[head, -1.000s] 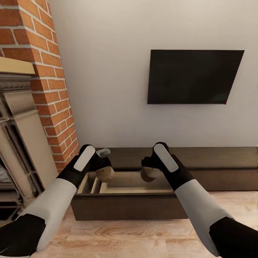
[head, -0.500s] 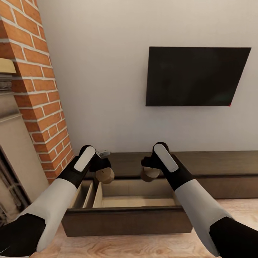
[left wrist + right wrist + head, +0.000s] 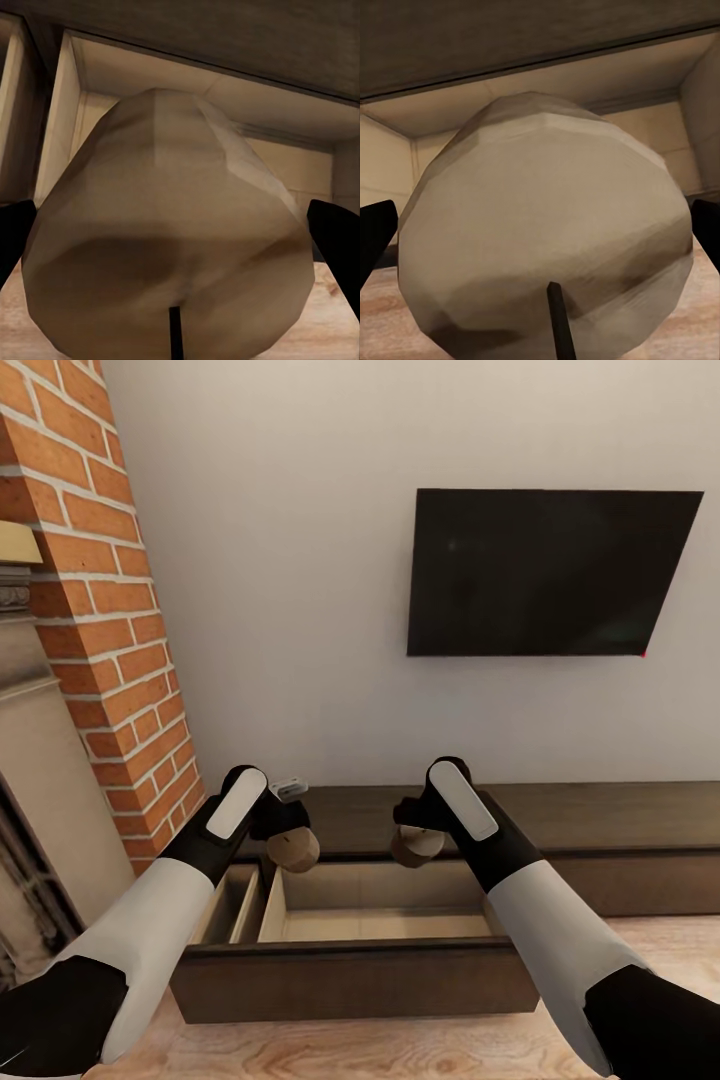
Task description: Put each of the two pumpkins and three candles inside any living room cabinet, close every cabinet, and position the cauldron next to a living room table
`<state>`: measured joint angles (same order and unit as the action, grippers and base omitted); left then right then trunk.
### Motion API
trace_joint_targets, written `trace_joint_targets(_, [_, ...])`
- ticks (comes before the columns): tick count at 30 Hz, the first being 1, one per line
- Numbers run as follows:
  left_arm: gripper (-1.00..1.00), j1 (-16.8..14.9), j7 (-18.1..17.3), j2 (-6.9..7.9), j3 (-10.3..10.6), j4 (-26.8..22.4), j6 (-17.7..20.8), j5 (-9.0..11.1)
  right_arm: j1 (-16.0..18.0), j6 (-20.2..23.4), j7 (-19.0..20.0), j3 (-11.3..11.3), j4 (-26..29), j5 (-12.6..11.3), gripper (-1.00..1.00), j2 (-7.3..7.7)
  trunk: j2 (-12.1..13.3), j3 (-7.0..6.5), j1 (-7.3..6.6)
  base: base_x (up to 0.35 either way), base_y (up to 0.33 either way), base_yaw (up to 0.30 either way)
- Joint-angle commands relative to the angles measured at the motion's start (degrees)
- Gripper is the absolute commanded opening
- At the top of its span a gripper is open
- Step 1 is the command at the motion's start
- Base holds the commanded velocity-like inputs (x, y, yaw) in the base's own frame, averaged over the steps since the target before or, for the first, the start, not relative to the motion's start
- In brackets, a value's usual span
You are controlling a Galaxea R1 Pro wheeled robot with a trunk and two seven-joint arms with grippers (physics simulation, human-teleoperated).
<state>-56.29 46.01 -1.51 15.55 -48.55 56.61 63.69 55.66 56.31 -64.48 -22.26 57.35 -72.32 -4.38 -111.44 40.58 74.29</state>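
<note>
Living room, likely: wall-mounted TV (image 3: 548,572), brick chimney (image 3: 95,610), low cabinet (image 3: 560,822), wood floor (image 3: 420,1050).

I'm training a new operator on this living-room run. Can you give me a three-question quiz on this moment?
1. True or false: the drawer of the cabinet is pulled open.
2. What does the left gripper hold?
A a pumpkin
B a candle
C nothing
3. Fill in: the right gripper holds a second candle above the open ____.

Key: 1 true; 2 B; 3 drawer.
</note>
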Motion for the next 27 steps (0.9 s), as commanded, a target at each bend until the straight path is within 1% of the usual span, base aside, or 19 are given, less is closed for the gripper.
trace_joint_targets(1, [-1.0,-0.1,0.6,0.03,0.1,-0.1,0.0,0.6,0.1,0.3,-0.6,-0.1,0.0,-0.4,-1.0,0.0,-0.4,0.24,0.22,0.0,0.0,0.0])
trace_joint_targets(11, [-1.0,-0.1,0.6,0.1,0.2,0.0,0.1,0.8,0.1,0.3,-0.6,-0.2,0.0,-0.5,-1.0,-0.01,-4.5,2.04,2.41,0.0,0.0,0.0])
trace_joint_targets(14, [-1.0,-0.1,0.6,0.05,0.2,1.1,0.1,0.7,0.1,0.3,-0.6,-0.4,0.0,-0.6,-1.0,-0.01,-5.7,2.58,3.07,0.0,0.0,0.0])
trace_joint_targets(18, [-1.0,-0.1,0.6,-0.04,0.1,4.2,0.0,0.6,0.1,0.0,-0.6,-2.2,0.0,-0.5,-1.0,-0.01,-7.3,3.3,3.95,0.0,0.0,0.0])
trace_joint_targets(21, [-1.0,-0.1,0.6,-0.04,0.3,4.9,0.0,0.6,0.1,-1.8,-0.4,-3.3,0.0,-0.6,-1.0,-0.01,-8.5,3.83,4.61,0.0,0.0,0.0])
trace_joint_targets(22, [-1.0,-0.1,0.6,-0.03,0.5,4.9,0.0,0.6,0.1,-2.4,-0.1,-4.2,0.0,-0.5,-1.0,-0.01,-8.9,4.01,4.83,0.0,0.0,0.0])
trace_joint_targets(24, [-1.0,-0.1,0.0,-0.04,1.1,5.0,-0.1,0.6,0.1,-3.4,1.0,-6.8,0.0,-0.4,-1.0,-0.01,-9.7,4.37,5.27,0.0,0.0,0.0])
trace_joint_targets(27, [-1.0,-0.1,-2.1,0.0,2.1,5.0,-0.2,0.4,0.1,-5.9,3.1,-10.1,-0.1,-0.4,-1.0,0.05,-10.9,4.91,5.93,0.0,0.0,0.0])
